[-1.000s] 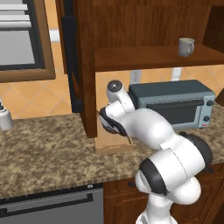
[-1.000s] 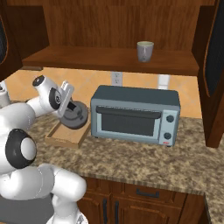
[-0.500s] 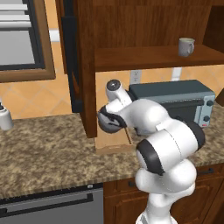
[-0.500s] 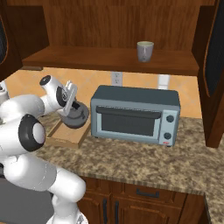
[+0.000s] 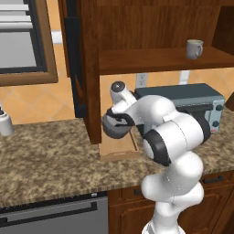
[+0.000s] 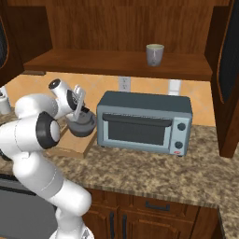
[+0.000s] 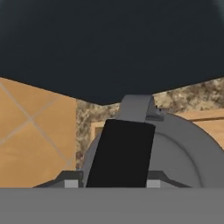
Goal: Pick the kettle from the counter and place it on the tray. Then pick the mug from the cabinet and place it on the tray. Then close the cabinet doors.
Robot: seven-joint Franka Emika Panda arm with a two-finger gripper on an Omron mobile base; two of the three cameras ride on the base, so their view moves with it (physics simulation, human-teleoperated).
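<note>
While above the tray [image 5: 118,148], kettle [image 5: 114,127] in gripper [image 5: 119,119].

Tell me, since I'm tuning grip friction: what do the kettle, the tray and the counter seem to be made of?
The kettle looks like dark grey metal with a dull sheen, its handle matte black. The tray looks like light unfinished wood, pale and flat-toned. The counter looks like polished speckled granite, brown and beige.

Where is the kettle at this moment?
The kettle hangs in the gripper just over the wooden tray, left of the toaster oven in the right base view.
</note>
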